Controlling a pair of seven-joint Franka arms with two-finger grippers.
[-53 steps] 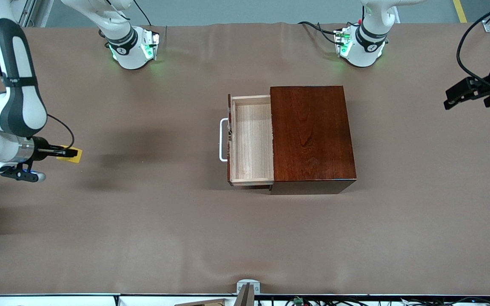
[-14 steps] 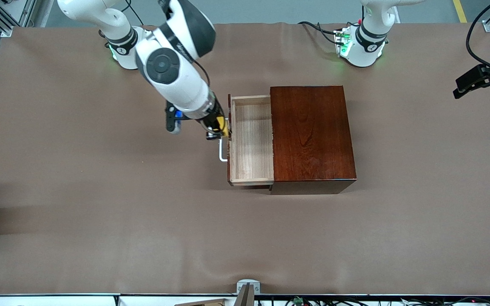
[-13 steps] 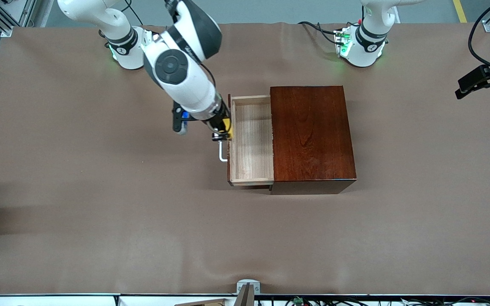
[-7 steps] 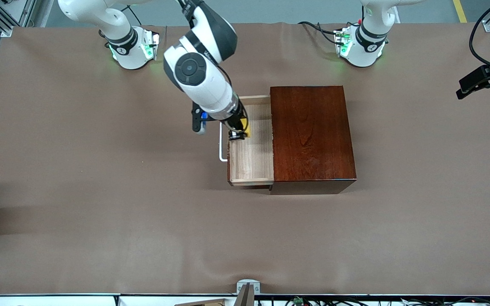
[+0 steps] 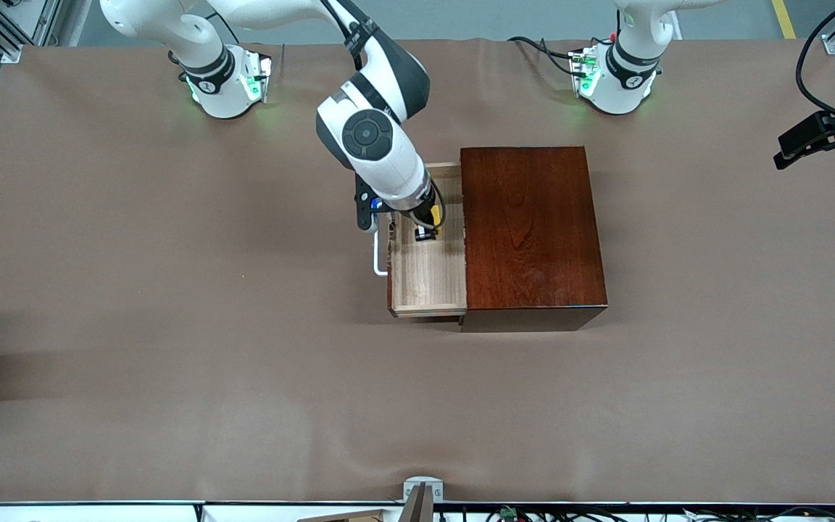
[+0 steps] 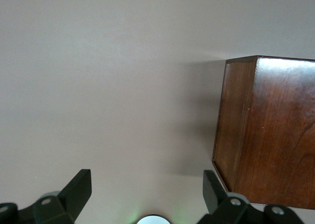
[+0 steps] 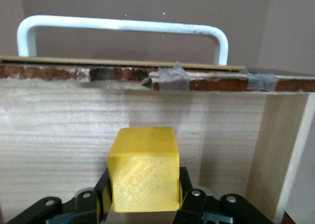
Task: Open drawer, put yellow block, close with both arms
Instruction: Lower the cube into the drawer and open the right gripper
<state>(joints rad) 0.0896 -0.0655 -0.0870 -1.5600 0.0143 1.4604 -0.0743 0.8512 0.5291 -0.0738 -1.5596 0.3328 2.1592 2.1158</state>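
The drawer (image 5: pixel 428 279) stands pulled out of the reddish-brown wooden box (image 5: pixel 530 228), its white handle (image 5: pixel 377 262) toward the right arm's end. My right gripper (image 5: pixel 428 232) is shut on the yellow block (image 5: pixel 435 230) and holds it over the open drawer tray. In the right wrist view the block (image 7: pixel 143 169) sits between the fingers, with the drawer's inner front wall (image 7: pixel 74 135) and the handle (image 7: pixel 123 25) past it. My left gripper (image 5: pixel 816 141) is open and waits high above the table at the left arm's end; its wrist view shows the box's corner (image 6: pixel 268 130).
A brown cloth (image 5: pixel 171 326) covers the table. The arm bases (image 5: pixel 225 80) stand along the edge farthest from the front camera. A metal bracket (image 5: pixel 421 496) sits at the nearest edge.
My right gripper picked up the yellow block at the right arm's end of the table, carried it past the handle, and now holds it over the drawer tray. The left arm barely moved.
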